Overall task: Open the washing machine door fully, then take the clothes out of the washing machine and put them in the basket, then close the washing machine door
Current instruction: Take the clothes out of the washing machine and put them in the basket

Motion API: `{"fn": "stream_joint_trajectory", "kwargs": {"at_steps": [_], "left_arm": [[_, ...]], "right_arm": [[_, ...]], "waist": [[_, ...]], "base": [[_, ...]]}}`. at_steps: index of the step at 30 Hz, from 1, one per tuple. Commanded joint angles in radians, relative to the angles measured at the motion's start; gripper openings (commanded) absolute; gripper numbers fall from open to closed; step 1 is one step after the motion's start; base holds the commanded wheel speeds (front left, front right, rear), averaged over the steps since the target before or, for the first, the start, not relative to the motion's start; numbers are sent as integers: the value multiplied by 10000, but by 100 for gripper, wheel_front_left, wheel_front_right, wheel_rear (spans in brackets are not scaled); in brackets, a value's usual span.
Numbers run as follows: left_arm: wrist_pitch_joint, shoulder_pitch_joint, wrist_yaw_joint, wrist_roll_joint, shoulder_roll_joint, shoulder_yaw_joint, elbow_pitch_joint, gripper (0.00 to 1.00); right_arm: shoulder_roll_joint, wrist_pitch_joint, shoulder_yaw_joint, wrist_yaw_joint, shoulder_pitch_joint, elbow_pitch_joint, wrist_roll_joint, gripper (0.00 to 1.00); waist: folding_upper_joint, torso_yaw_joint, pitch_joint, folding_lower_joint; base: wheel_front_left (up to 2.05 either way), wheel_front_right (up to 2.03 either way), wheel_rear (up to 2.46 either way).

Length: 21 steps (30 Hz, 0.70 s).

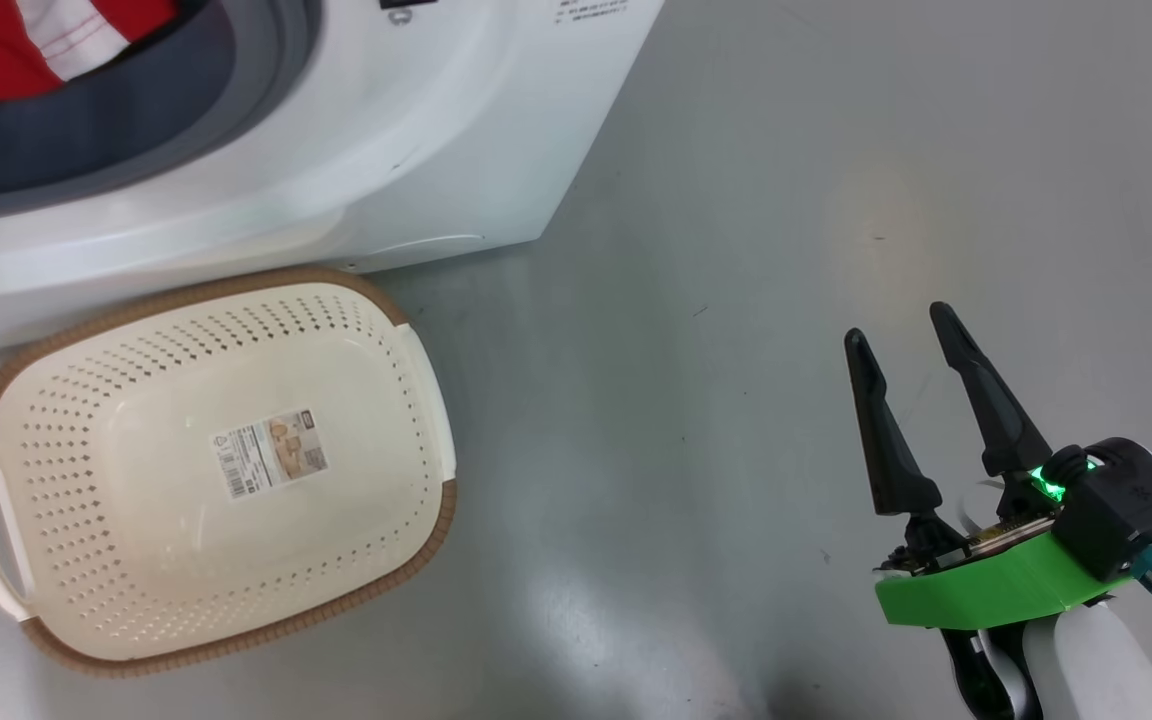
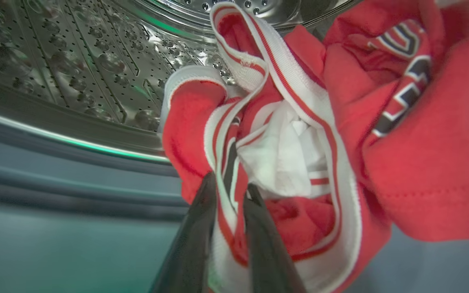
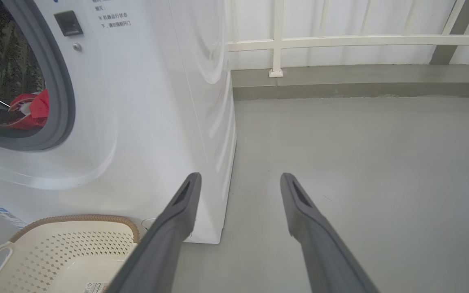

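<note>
Left tool is inside the washing machine, fingers narrow and pinching a red-and-white striped fold of the clothes between them. The rest of the bundle bunches ahead of and to the right of the fingertips, with a white panel just past the tips. The steel drum wall sits ahead-left of this tool and the grey rubber ring is below-left, close to the fingers

Right tool is wide, with nothing between its fingers, hanging over bare grey floor. It's well apart from the machine; the machine's front corner lies ahead-left of it. In the right wrist view, red cloth shows through the round opening far to the tool's left

The basket stands on the floor just in front of the machine, below the opening and off to the right tool's left, near its left finger in the right wrist view. It holds no clothes, and the paper label on its bottom is in plain sight
</note>
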Motion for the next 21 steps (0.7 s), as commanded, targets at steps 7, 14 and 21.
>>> {"fn": "stream_joint_trajectory", "kwargs": {"at_steps": [7,14,21], "left_arm": [[-750,94,-286,-255,405,155,-282,0],[-1614,306,-514,-350,398,76,-696,0],[-2293,818,-509,-598,339,186,-1206,0]], "right_arm": [[-118,-63,245,48,-84,-212,201,100],[-118,-63,207,48,-141,-197,211,100],[-118,-63,180,48,-133,-166,216,100]], "waist": [[0,54,76,-1],[0,184,119,-1],[0,355,27,-1]], "base": [[0,0,0],[0,0,0],[0,0,0]]}}
